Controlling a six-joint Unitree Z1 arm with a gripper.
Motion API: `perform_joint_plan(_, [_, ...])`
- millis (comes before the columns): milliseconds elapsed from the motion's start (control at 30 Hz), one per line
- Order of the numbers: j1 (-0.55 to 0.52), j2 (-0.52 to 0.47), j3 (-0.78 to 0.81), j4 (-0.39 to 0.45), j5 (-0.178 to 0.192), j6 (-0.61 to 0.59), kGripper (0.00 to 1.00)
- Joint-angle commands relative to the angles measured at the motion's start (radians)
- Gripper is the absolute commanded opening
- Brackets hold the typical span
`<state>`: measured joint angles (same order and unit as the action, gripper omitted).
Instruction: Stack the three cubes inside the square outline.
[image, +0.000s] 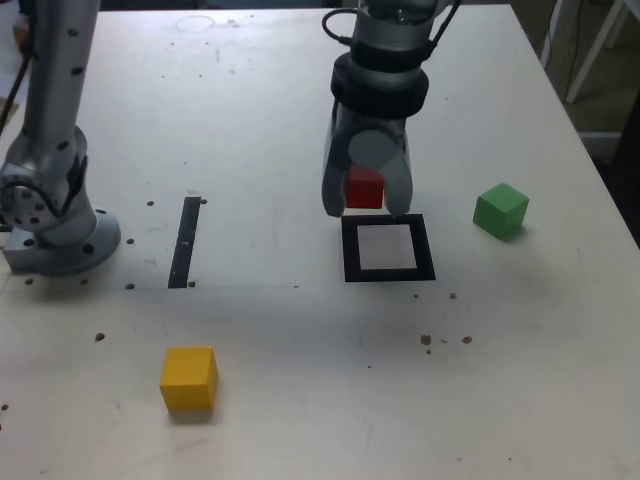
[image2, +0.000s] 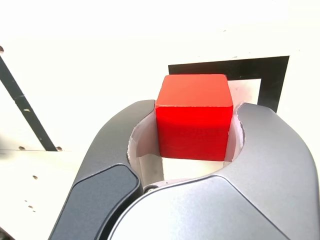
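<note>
My gripper (image: 365, 200) is shut on the red cube (image: 365, 187), which sits between the two grey fingers (image2: 120, 135) in the wrist view, where the red cube (image2: 194, 117) fills the gap. It hangs just behind the far edge of the square outline (image: 388, 273), a black frame with a pale centre; part of that frame (image2: 225, 67) shows beyond the cube. The green cube (image: 500, 210) rests on the table at the exterior view's right of the outline. The yellow cube (image: 189, 378) lies near the front, at the exterior view's left.
A thin black strip (image: 185, 240) lies on the white table (image: 300, 340) to the exterior view's left of the outline and shows as a strip (image2: 22, 107) in the wrist view. The arm's grey base (image: 50, 215) stands at the far left. Small dark specks dot the tabletop.
</note>
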<state>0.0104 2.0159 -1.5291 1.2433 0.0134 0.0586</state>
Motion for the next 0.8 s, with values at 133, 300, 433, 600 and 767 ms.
perform_joint_plan(133, [-0.018, 0.037, -0.019, -0.017, -0.020, -0.005, 0.31])
perform_joint_plan(300, [-0.029, 0.051, -0.015, -0.038, -0.038, -0.006, 0.31])
perform_joint_plan(433, [-0.042, 0.057, -0.004, -0.054, -0.053, -0.006, 0.31])
perform_joint_plan(600, [-0.053, 0.066, 0.005, -0.071, -0.066, -0.006, 0.31])
perform_joint_plan(767, [-0.053, 0.076, 0.010, -0.081, -0.074, -0.006, 0.31])
